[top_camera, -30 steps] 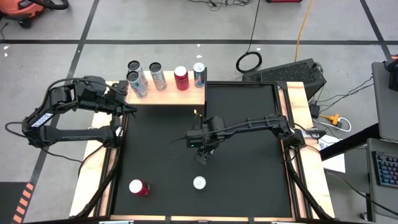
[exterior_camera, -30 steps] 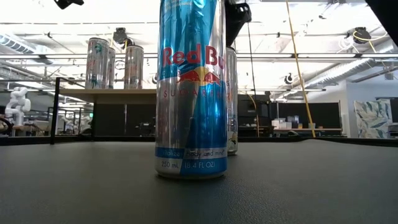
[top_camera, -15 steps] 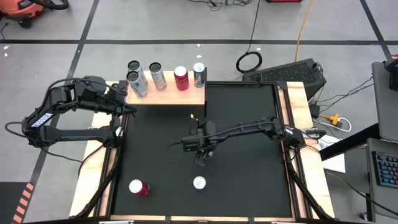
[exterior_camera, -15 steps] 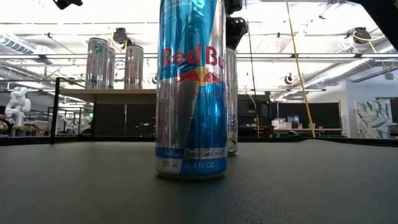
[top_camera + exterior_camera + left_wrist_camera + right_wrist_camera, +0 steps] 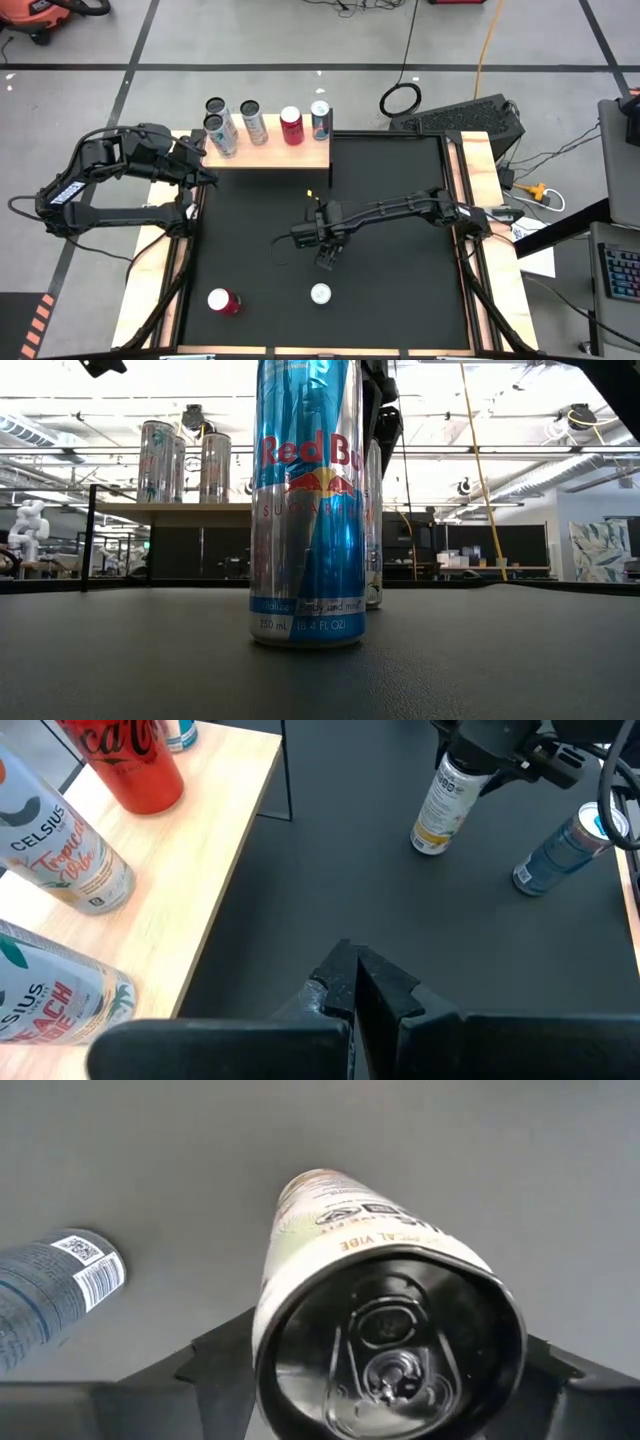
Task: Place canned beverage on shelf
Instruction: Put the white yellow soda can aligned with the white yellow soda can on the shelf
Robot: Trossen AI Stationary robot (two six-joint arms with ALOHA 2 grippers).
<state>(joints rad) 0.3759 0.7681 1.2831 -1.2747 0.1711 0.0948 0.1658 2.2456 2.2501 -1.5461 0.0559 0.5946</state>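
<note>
Here, the black mat is spreading under everything, and the shelf is standing at its far left corner, its pale wooden top carrying five cans in the high view. Two Celsius cans and a red cola can are showing on it in my left wrist view.

My right arm is reaching out over the middle of the mat, and my right gripper is sitting over the top of a white can that is standing upright there. My fingers are spread wide on either side of its rim; they are looking close to the can wall, but I cannot tell whether they are pressing on it or only flanking it (the lid is filling most of my wrist view). The can's base is resting on the mat.

My left gripper is waiting near the shelf's front edge, just over the mat, with its fingers pressed together and nothing between them.

A blue and silver Red Bull can is standing nearer the front edge of the mat, apart from the white can. A red can is sitting toward the front left.
</note>
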